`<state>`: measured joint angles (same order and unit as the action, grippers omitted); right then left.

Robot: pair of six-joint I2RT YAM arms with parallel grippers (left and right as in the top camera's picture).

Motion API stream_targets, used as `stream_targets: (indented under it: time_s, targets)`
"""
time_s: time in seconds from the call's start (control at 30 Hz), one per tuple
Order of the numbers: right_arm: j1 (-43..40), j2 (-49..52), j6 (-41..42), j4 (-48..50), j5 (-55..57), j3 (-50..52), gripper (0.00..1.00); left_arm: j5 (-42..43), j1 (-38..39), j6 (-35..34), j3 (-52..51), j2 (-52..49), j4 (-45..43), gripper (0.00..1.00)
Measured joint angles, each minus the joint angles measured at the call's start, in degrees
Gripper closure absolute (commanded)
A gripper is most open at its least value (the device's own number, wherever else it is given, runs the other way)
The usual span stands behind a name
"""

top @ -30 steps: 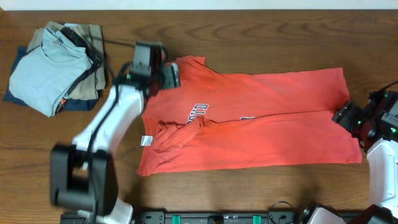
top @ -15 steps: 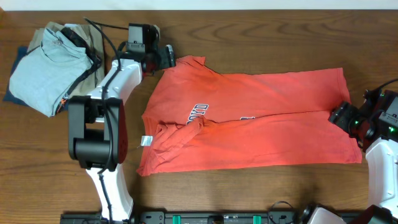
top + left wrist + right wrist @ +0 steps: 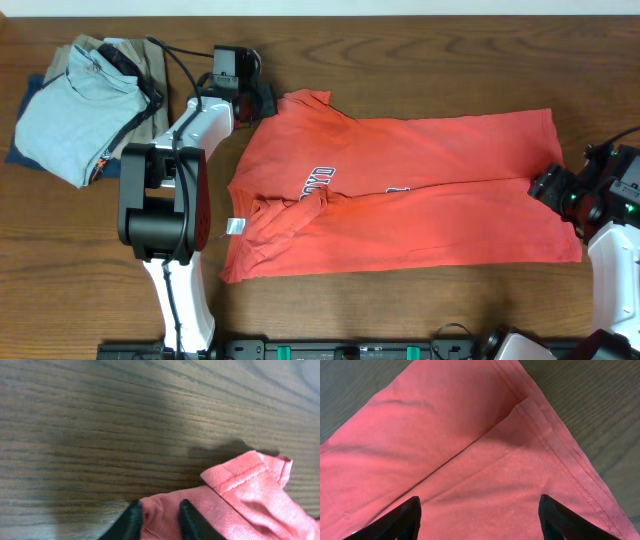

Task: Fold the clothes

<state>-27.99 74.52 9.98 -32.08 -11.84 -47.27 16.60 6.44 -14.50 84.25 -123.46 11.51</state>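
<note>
We are pinching the sleeve edge of the soft, limp T-shirt (image 3: 420, 200) in the left hand (image 3: 159, 515); the right hand (image 3: 480, 510) is hovering open over the hem.

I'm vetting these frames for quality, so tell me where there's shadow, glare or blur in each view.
Overhead: even light, sharp, no glare on the table or the red T-shirt. Left wrist: a dark shadow crosses the wood beside the sleeve; the left claw is cut by the bottom edge. Right wrist: stitching is crisp, while the right claw looks soft at its dark tips.
</note>
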Motion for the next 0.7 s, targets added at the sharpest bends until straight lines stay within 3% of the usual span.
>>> stream_targets:
  time_s: [0.07, 0.5, 0.7]
  targets:
    - [0.0, 0.0, 0.0, 0.0, 0.0, 0.0, 0.27, 0.0, 0.0, -0.3, 0.0, 0.0, -0.2, 0.94]
    - [0.0, 0.7, 0.0, 1.8, 0.4, 0.0, 0.29, 4.4, 0.0, -0.5, 0.0, 0.5, 0.7, 0.94]
    - [0.0, 3.6, 0.0, 2.2, 0.9, 0.0, 0.3, 9.8, 0.0, -0.5, 0.0, 5.7, 2.2, 0.94]
